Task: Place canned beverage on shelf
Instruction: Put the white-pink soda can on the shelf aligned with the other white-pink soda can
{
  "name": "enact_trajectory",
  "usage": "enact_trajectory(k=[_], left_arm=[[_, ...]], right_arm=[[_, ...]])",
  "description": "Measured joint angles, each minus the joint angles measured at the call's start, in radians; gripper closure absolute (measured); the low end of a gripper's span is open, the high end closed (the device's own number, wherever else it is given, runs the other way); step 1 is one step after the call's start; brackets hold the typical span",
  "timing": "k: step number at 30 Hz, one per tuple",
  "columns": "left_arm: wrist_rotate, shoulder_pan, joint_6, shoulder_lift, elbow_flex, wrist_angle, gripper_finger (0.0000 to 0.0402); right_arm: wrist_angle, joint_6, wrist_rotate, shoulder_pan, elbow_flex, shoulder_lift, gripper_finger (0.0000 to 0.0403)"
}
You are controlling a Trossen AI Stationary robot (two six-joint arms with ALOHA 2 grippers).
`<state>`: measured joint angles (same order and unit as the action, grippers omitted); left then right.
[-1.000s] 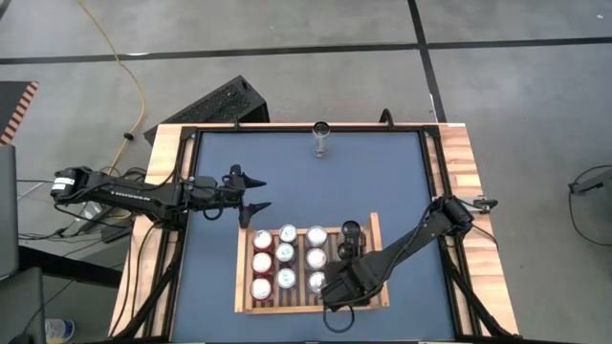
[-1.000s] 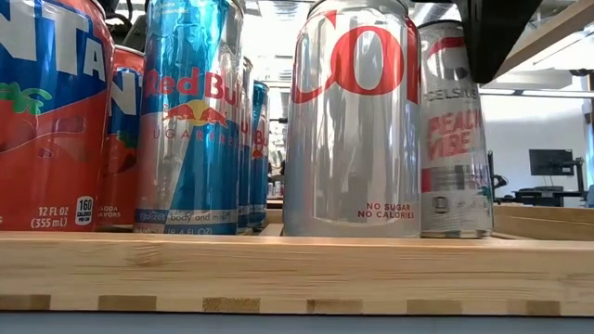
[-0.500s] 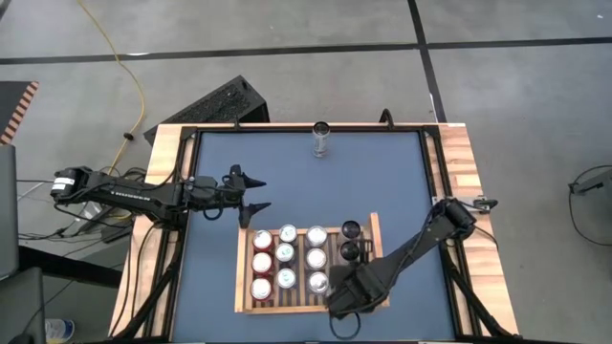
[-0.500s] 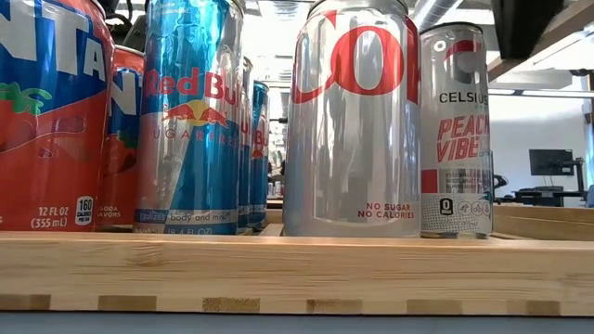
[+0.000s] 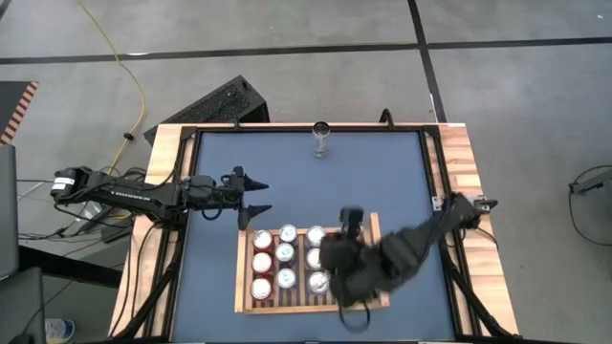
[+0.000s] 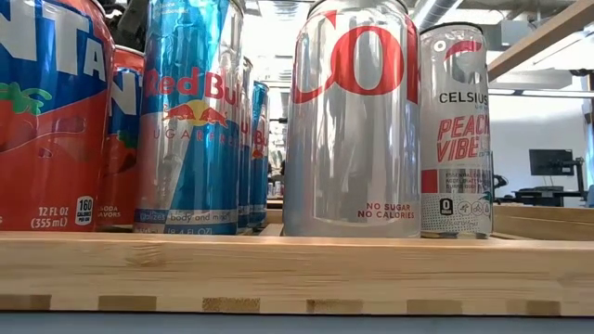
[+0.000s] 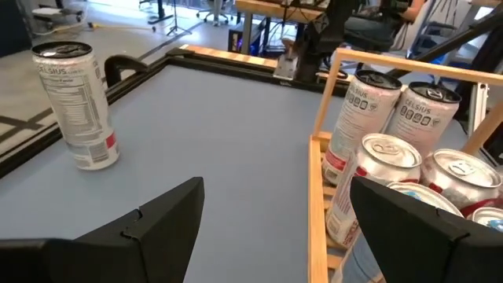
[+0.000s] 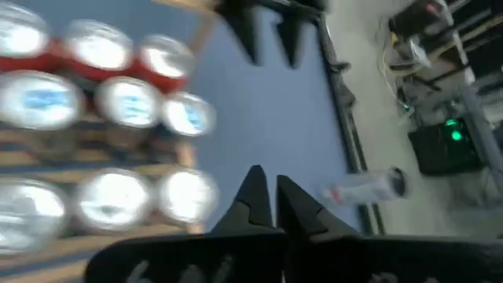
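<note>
One broad blue table (image 5: 306, 182) carries everything we see, and on its near half lies the shelf (image 5: 247, 308), a light-wood slatted tray with a low rim. Our right arm (image 5: 421, 239) reaches in from the right side and is blurred over the tray's right end; its right tool (image 8: 266, 196) is closed on nothing, fingertips together. Our left arm (image 5: 134, 193) lies along the table's left edge, and its left tool (image 5: 256, 194) hangs open and empty just beyond the tray's far-left corner. Eleven cans (image 5: 286, 256) stand upright in three rows on the tray. A lone Celsius can (image 5: 321, 139) stands upright by the table's far edge, well apart from the tray.
</note>
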<state>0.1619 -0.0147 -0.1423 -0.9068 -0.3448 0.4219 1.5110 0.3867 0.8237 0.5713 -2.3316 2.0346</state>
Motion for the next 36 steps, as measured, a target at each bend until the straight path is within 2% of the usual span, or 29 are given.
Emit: enact_trajectory(k=[3, 7, 14, 19, 22, 26, 33, 36], left_arm=[[-0.001, 0.0, -0.006, 0.0, -0.017, -0.013, 0.0095], [-0.022, 0.0, 0.004, 0.0, -0.063, -0.063, 0.0095], [-0.026, 0.002, 0.049, 0.0, -0.103, -0.126, 0.0095], [-0.025, 0.002, 0.053, 0.0, -0.103, -0.138, 0.0095], [-0.022, 0.002, 0.053, 0.0, -0.103, -0.16, 0.0095], [-0.016, 0.001, 0.068, 0.0, -0.103, -0.178, 0.0095], [-0.006, 0.0, 0.078, 0.0, -0.103, -0.186, 0.0095], [-0.004, 0.0, 0.078, 0.0, -0.103, -0.193, 0.0095]], right_arm=[[0.011, -0.079, -0.015, -0.103, 0.015, -0.063, 0.0384], [0.025, -0.222, -0.084, -0.287, 0.016, -0.118, 0.0328], [-0.129, -0.635, -0.332, -0.639, 0.017, -0.128, 0.019], [-0.293, -0.699, -0.513, -0.85, 0.018, -0.067, 0.0115], [-0.32, -0.666, -0.624, -0.957, 0.018, -0.033, 0.0096], [-0.315, -0.619, -0.626, -1.041, 0.018, 0.046, 0.009], [-0.303, -0.472, -0.618, -1.067, 0.018, 0.159, 0.0089], [-0.279, -0.464, -0.62, -1.063, 0.018, 0.191, 0.0089]])
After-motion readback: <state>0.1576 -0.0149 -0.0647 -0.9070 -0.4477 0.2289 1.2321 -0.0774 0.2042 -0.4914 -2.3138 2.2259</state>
